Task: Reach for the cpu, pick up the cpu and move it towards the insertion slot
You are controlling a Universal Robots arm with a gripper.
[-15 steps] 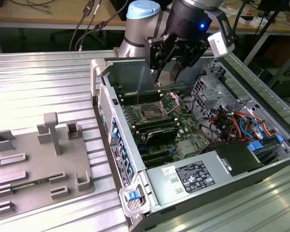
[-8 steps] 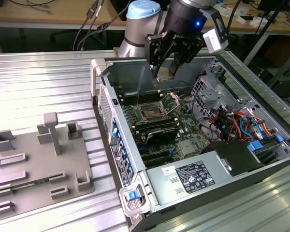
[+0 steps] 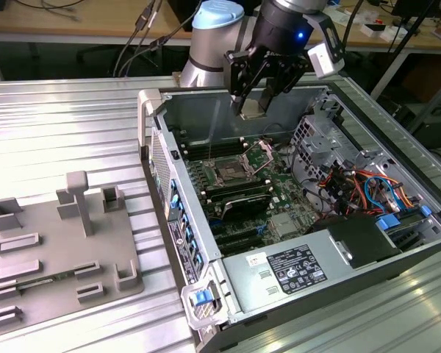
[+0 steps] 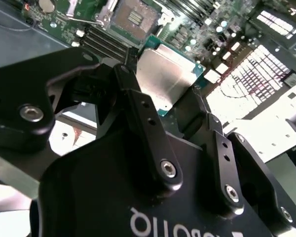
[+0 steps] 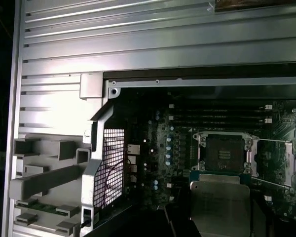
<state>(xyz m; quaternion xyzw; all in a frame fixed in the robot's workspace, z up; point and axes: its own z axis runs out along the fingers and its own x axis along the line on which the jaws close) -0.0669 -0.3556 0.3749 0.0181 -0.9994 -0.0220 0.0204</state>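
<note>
My gripper (image 3: 253,110) hangs over the back part of the open computer case, shut on the cpu (image 3: 252,106), a small silvery square chip held by its edges. In the second wrist view the cpu (image 4: 164,79) sits between the black fingers (image 4: 138,106), above the motherboard. The insertion slot (image 3: 228,174) is a square socket with a metal frame and its clamp plate swung open; it lies on the board below the gripper and nearer to the exterior camera. In both wrist views the slot (image 4: 132,15) (image 5: 224,153) shows just beyond the held cpu (image 5: 219,202).
The case walls (image 3: 206,110) ring the board. A drive cage (image 3: 331,140), coloured cables (image 3: 356,187) and a power supply (image 3: 294,268) stand at the exterior view's right. A grey plastic fixture (image 3: 59,243) holding a green memory stick (image 3: 40,279) lies on the ribbed table at the left.
</note>
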